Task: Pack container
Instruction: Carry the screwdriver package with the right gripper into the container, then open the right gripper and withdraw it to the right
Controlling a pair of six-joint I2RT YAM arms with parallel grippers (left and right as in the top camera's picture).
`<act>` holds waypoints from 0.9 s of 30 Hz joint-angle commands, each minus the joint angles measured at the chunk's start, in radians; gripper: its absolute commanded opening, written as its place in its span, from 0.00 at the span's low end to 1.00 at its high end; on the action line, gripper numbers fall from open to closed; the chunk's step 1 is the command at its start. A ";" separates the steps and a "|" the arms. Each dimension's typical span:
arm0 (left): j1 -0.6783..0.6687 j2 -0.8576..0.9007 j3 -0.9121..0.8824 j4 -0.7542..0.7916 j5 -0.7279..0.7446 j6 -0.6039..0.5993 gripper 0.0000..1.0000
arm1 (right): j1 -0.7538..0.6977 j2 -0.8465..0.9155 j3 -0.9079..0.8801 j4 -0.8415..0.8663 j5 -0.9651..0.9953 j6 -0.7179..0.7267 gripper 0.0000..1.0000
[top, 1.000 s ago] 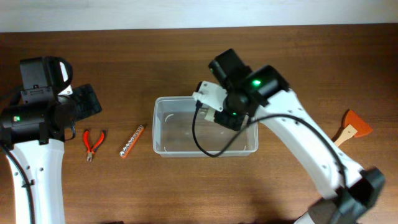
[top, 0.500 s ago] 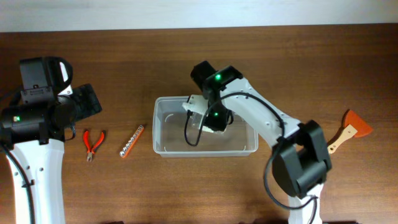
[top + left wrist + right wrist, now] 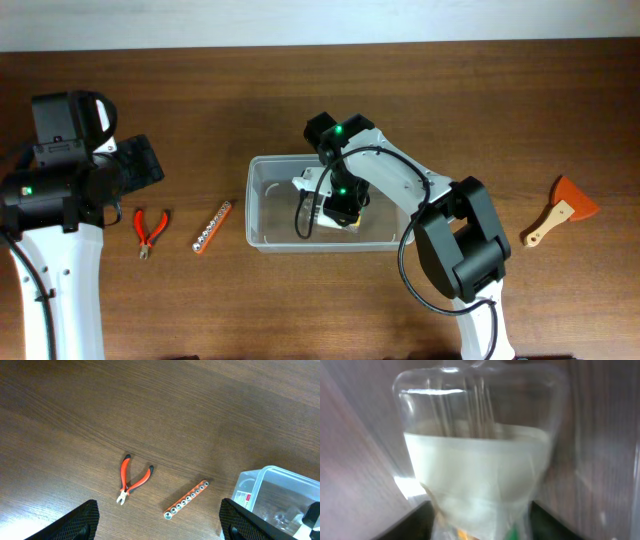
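Note:
The clear plastic container (image 3: 251, 205) stands at the table's middle; its corner shows in the left wrist view (image 3: 260, 477). My right gripper (image 3: 336, 206) reaches down inside the container. In the right wrist view the right gripper (image 3: 480, 522) is letting go of a clear plastic packet with a white card (image 3: 475, 470), which is between the fingers close to the container's floor. The packet's white end also shows in the overhead view (image 3: 305, 185). My left gripper (image 3: 140, 165) hovers at the far left, and in its wrist view the left gripper (image 3: 160, 525) is open and empty.
Red-handled pliers (image 3: 150, 228) (image 3: 132, 479) and an orange socket strip (image 3: 212, 227) (image 3: 186, 499) lie on the table left of the container. An orange scraper with a wooden handle (image 3: 560, 208) lies at the far right.
My right arm has swung left and down, carrying the packet from above the container's rim to inside it. The left arm has not moved.

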 commanded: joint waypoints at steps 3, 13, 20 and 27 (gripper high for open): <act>0.004 0.004 -0.003 -0.001 -0.011 0.016 0.79 | -0.006 0.004 0.001 -0.011 -0.011 0.044 0.79; 0.004 0.004 -0.003 0.000 -0.011 0.016 0.79 | -0.043 -0.177 0.045 -0.066 0.040 0.106 0.98; 0.004 0.004 -0.003 0.001 -0.011 0.016 0.79 | -0.126 -0.476 0.069 -0.073 0.185 0.291 0.99; 0.004 0.004 -0.003 0.001 -0.011 0.016 0.79 | -0.465 -0.697 0.069 -0.129 0.298 0.900 0.99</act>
